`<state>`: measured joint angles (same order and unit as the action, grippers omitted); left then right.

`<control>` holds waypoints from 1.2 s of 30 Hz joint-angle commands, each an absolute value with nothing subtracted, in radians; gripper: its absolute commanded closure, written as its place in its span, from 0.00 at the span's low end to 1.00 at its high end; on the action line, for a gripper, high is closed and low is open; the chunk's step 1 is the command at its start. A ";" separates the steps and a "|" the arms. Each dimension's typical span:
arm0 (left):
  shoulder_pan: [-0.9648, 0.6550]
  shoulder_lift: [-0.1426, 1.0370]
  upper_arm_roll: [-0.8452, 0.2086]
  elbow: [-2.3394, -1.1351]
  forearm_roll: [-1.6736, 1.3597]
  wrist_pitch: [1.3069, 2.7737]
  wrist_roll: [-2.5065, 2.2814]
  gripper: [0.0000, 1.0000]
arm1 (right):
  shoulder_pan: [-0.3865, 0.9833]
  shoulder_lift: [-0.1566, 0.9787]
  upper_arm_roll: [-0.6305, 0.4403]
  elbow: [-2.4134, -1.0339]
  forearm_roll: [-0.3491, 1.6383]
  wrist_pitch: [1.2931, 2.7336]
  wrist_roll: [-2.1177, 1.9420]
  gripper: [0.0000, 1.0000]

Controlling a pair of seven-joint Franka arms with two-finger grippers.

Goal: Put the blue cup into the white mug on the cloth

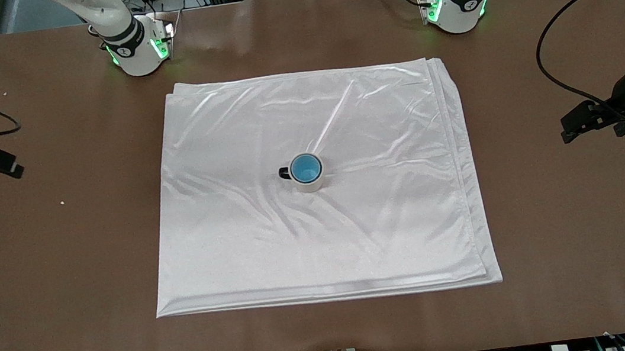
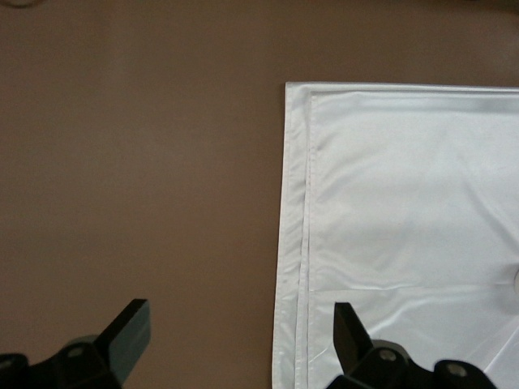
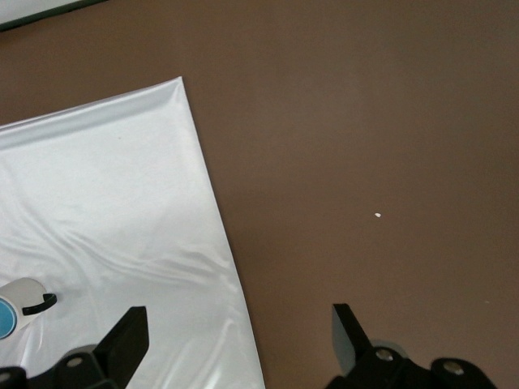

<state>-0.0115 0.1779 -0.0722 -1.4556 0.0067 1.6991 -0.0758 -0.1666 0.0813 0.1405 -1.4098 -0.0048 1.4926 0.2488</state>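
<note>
The white mug [image 1: 308, 177] stands upright in the middle of the cloth [image 1: 320, 240], its black handle toward the right arm's end of the table. The blue cup [image 1: 305, 168] sits inside it, blue interior showing. In the right wrist view, the mug [image 3: 23, 298] with the blue cup [image 3: 6, 318] shows at the frame's edge. My left gripper [image 1: 576, 129] [image 2: 241, 326] hangs open and holds nothing, over the cloth's [image 2: 405, 227] edge at the left arm's end. My right gripper [image 1: 4, 165] [image 3: 237, 328] hangs open and holds nothing, over the cloth's [image 3: 105, 203] edge at the right arm's end.
Brown table [image 1: 60, 260] surrounds the cloth on all sides. A black cable [image 1: 549, 60] loops over the table at the left arm's end. The two arm bases [image 1: 139, 48] [image 1: 455, 3] stand farther from the front camera than the cloth. Small white specks [image 1: 62, 202] lie on the table.
</note>
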 commanded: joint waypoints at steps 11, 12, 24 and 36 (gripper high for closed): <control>-0.012 0.104 -0.058 -1.516 -0.018 1.675 -0.094 0.00 | -0.271 0.058 0.146 -1.367 0.053 1.373 0.196 0.00; -0.012 0.104 -0.058 -1.516 -0.017 1.675 -0.091 0.00 | -0.281 0.049 0.146 -1.371 0.072 1.373 0.196 0.00; -0.020 0.107 -0.058 -1.503 0.000 1.677 -0.080 0.00 | -0.276 0.014 0.164 -1.446 0.089 1.382 0.192 0.00; -0.020 0.106 -0.058 -1.502 0.005 1.677 -0.091 0.00 | -0.262 -0.084 0.169 -1.529 0.080 1.419 0.186 0.00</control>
